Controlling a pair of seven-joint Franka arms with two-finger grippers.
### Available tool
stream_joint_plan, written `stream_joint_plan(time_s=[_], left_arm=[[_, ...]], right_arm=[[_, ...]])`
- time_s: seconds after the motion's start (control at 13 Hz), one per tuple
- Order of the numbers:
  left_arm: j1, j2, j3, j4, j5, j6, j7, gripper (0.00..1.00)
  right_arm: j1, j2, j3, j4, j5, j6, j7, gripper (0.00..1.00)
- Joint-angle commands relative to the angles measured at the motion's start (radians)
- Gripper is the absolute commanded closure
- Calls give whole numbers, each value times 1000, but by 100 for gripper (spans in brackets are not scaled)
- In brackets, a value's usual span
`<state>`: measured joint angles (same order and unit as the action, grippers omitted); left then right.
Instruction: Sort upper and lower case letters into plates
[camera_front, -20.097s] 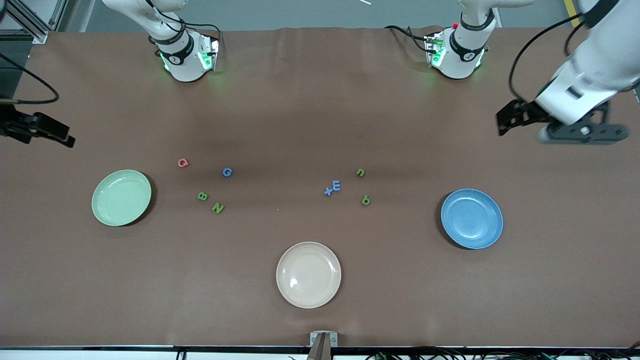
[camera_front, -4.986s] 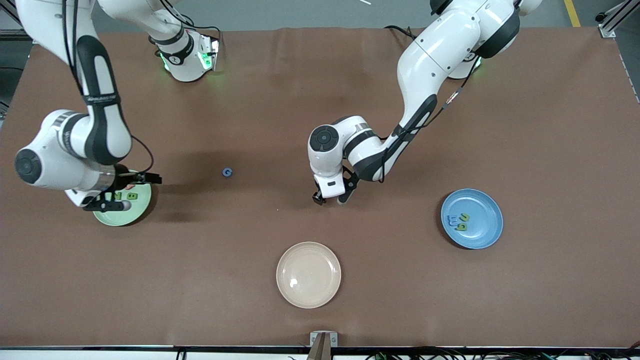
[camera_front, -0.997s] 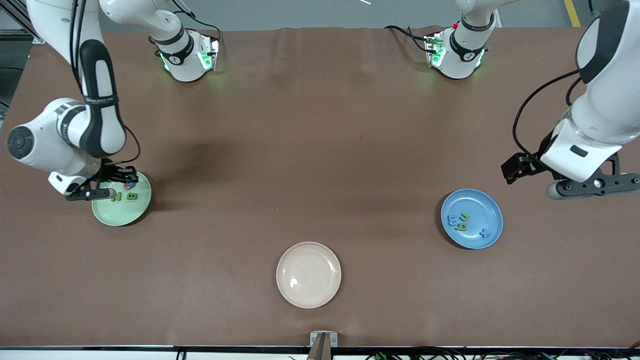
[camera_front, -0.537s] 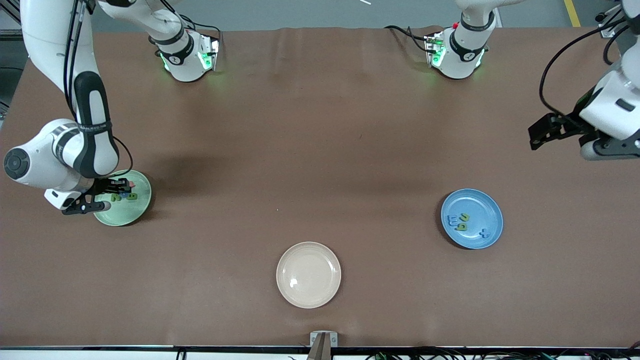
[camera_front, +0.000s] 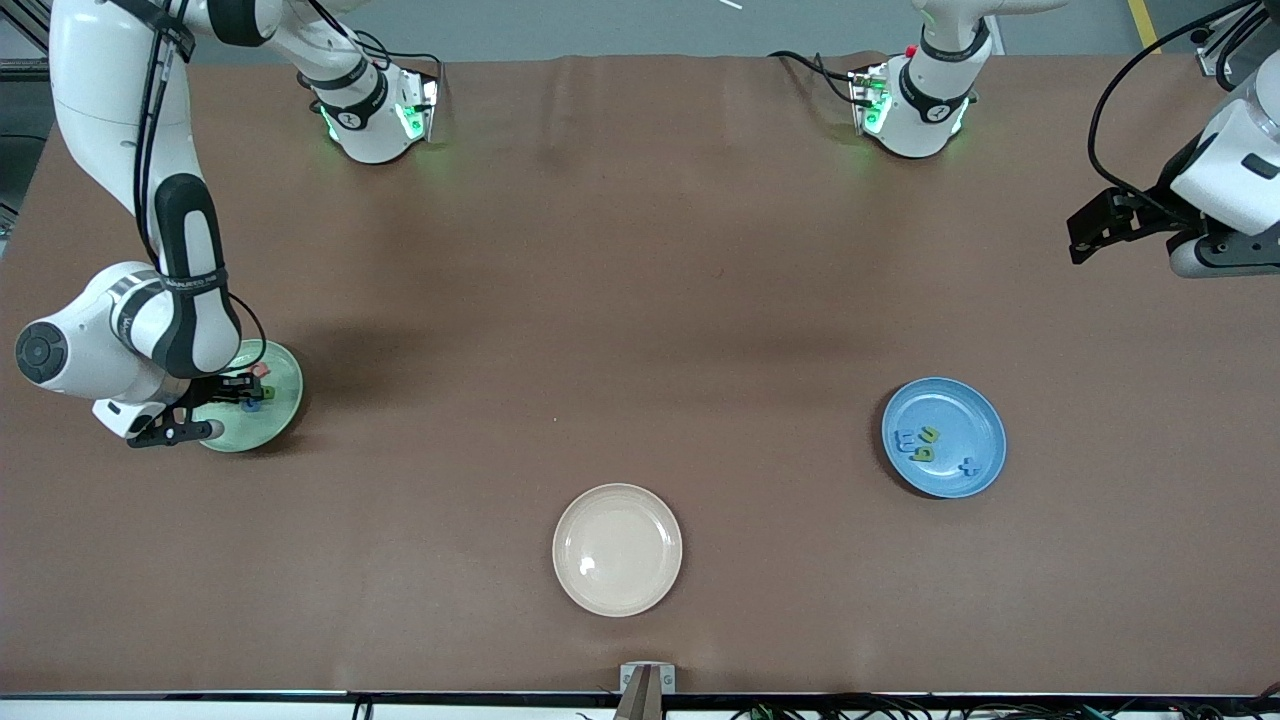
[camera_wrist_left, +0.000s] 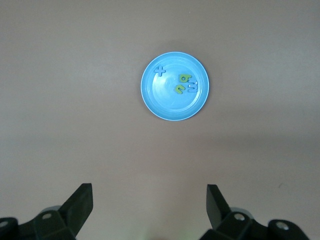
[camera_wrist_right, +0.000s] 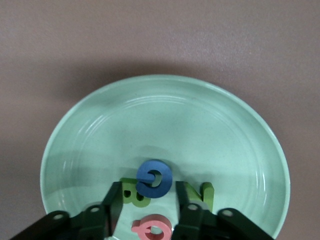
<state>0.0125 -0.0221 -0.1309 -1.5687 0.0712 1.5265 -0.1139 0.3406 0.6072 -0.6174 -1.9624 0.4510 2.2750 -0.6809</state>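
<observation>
The mint green plate (camera_front: 280, 395) lies toward the right arm's end of the table. In the right wrist view this plate (camera_wrist_right: 165, 120) holds a blue G (camera_wrist_right: 154, 178) leaning on a green B (camera_wrist_right: 134, 194), a green N (camera_wrist_right: 204, 195) and a pink Q (camera_wrist_right: 152, 227). My right gripper (camera_wrist_right: 148, 202) is low over it, open, with a finger (camera_wrist_right: 113, 202) on each side of the G. The blue plate (camera_front: 975, 420) holds a blue E (camera_wrist_left: 193, 88), two green letters (camera_wrist_left: 183, 80) and a blue cross (camera_wrist_left: 160, 70). My left gripper (camera_wrist_left: 148, 192) is open and empty, high over bare table.
A cream-beige plate (camera_front: 617, 549) lies empty near the front edge, midway along the table. The arm bases (camera_front: 375, 110) stand along the table's back edge. Brown table (camera_front: 640, 300) stretches between the plates.
My right gripper has shifted a little over the green plate and the blue G now lies on the B. My left arm has drawn up and away from the blue plate.
</observation>
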Motion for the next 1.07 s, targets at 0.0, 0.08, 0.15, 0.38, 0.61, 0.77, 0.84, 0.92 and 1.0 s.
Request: stream_joint_plan(time_s=[0.0, 0.08, 0.15, 0.38, 0.61, 0.77, 0.84, 0.92, 1.0], left_arm=[[-14, -32, 30, -28, -28, -5, 16, 0], [-14, -32, 34, -28, -37, -5, 17, 0], [-14, -35, 36, -30, -37, -5, 17, 0], [-13, -44, 36, -34, -37, -2, 23, 0], [-6, -29, 31, -30, -37, 10, 23, 0], [-5, -25, 31, -31, -39, 23, 23, 0], [-8, -24, 30, -33, -39, 23, 23, 0], [-6, -28, 28, -33, -39, 18, 23, 0], [-5, -30, 28, -31, -39, 18, 30, 0]], right_arm=[[-2, -4, 5, 28, 23, -17, -8, 1], [-2, -4, 5, 40, 23, -17, -8, 1], [1, -6, 4, 59, 23, -35, -3, 1], [15, -23, 2, 144, -35, -193, 180, 1], [-35, -134, 120, 135, -214, -216, 415, 2], [-90, -190, 206, 129, -291, -256, 528, 2], [-153, -223, 290, 129, -339, -281, 585, 3], [-231, -256, 385, 128, -386, -299, 636, 3], [-314, -291, 495, 126, -418, -320, 677, 3]])
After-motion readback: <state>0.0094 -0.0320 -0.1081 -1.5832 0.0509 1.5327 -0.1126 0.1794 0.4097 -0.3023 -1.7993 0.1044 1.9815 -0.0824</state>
